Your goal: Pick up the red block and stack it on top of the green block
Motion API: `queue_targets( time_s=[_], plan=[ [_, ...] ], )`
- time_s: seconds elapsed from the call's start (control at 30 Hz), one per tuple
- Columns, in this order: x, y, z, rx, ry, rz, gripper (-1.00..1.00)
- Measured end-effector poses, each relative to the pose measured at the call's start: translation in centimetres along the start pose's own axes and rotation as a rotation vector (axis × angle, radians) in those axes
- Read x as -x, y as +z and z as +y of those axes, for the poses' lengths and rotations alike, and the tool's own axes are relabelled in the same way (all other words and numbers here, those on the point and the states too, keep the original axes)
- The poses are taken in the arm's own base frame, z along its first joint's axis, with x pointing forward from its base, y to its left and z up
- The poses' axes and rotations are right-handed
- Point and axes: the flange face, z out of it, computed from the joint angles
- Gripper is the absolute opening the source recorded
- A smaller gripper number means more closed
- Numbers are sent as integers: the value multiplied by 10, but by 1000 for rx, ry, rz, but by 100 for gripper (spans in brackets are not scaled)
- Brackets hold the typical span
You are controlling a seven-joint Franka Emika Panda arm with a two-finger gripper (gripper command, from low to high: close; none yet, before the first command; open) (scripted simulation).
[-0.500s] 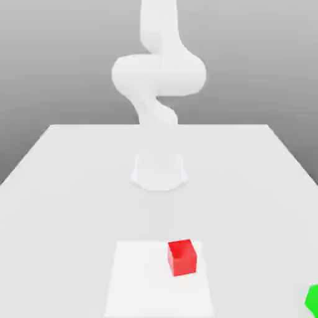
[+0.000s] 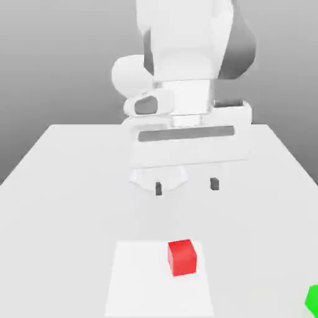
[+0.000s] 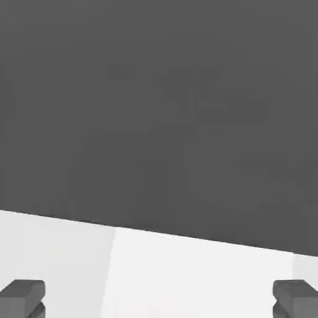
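One robot hand, white-bodied with two small dark fingertips, the fingers spread wide and nothing between them; located above the counter, the fingertips pointing down. One red block, plain-faced, unheld; located on the white square patch of the counter, near that patch's edge on the exterior view's right. One green block, partly cut off by the frame; located at the exterior view's lower right corner, well apart from the red block and outside the patch. Step in hand, as judged: the approach to the red block, with grasp and stacking not yet done. Next move, as judged: bring the open hand over the red block, match the fingers to two opposite side faces, lower straight down, then close. Orientation of the red block: flat on its base, upright, turned slightly so that its faces stand a little askew to the patch's edges. Long axis: none to record, the block being about as wide as it is tall; either pair of side faces should serve for the grip.
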Motion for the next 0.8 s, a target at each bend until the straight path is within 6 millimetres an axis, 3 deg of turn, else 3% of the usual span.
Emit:
queue_targets(
  time_s=[0.13,0.33,0.37,0.6,0.8],
  plan=[
    [39,72,25,97,-41,-93,0],
    [51,135,37,116,-48,-111,0],
    [53,143,38,116,-48,-111,-100],
    [53,144,38,116,-48,-111,-100],
    [47,93,32,117,-48,-111,-100]
  ],
)
